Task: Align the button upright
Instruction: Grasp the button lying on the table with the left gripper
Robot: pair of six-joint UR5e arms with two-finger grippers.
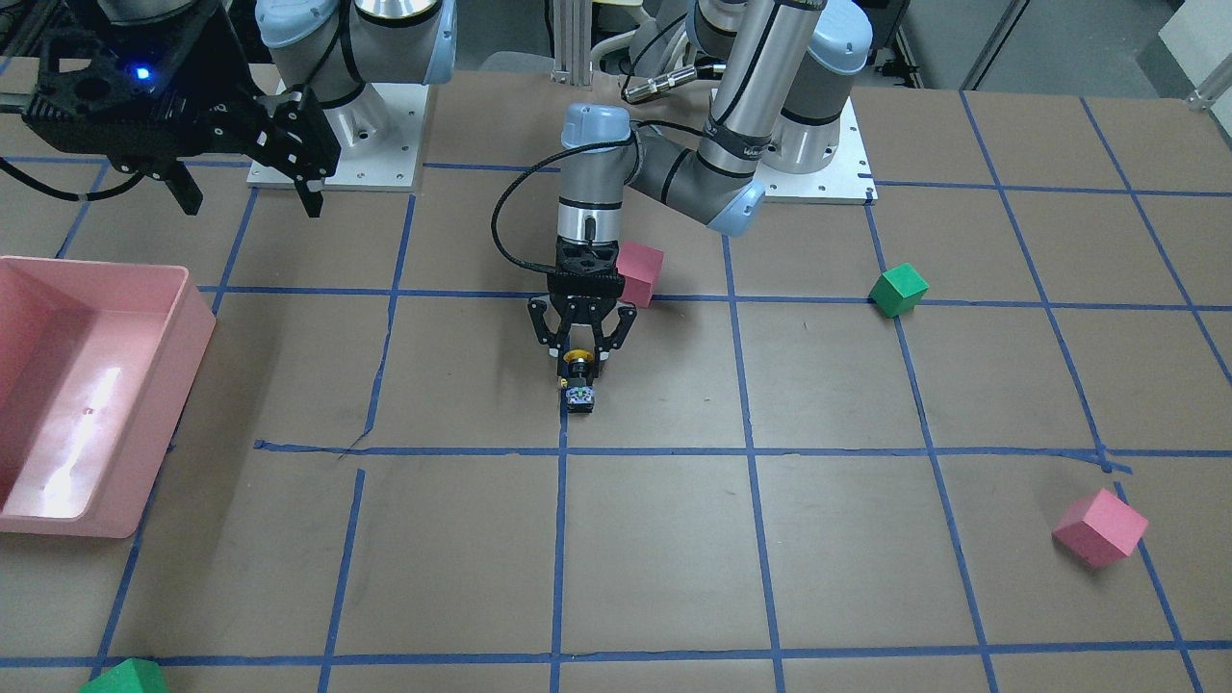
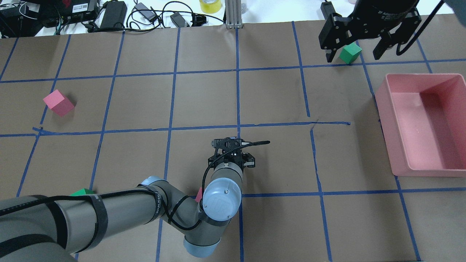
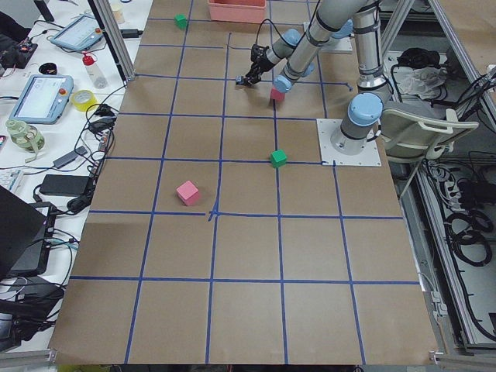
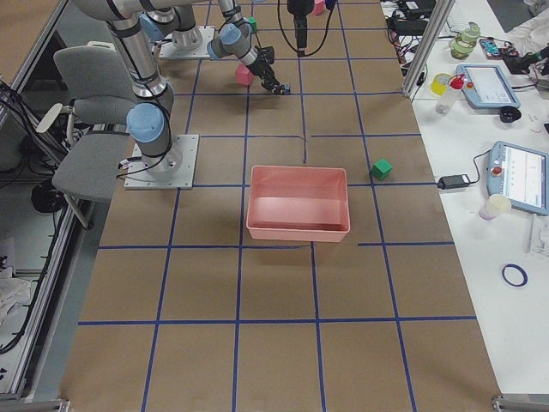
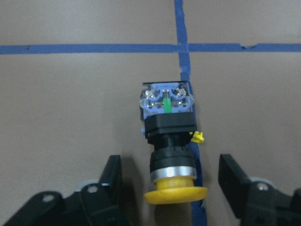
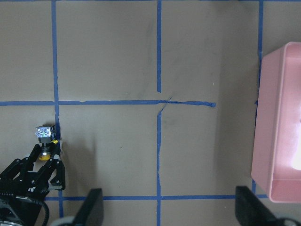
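Observation:
The button [image 1: 578, 380] lies on its side on a blue tape line near the table's middle. In the left wrist view the button [image 5: 169, 141] has its yellow cap toward the camera and its whitish-blue base block pointing away. My left gripper [image 1: 579, 361] is low at the table and open, with one finger on each side of the yellow cap [image 5: 175, 193] and a gap on both sides. My right gripper [image 1: 250, 197] is open and empty, high above the table and far from the button. From there it looks down on the button [image 6: 44, 141].
A pink cube [image 1: 639, 272] sits just behind my left wrist. A green cube [image 1: 898, 289] and another pink cube [image 1: 1099, 527] lie on my left side. A pink bin [image 1: 197, 327] stands on my right side, with a green cube [image 1: 125, 677] beyond it.

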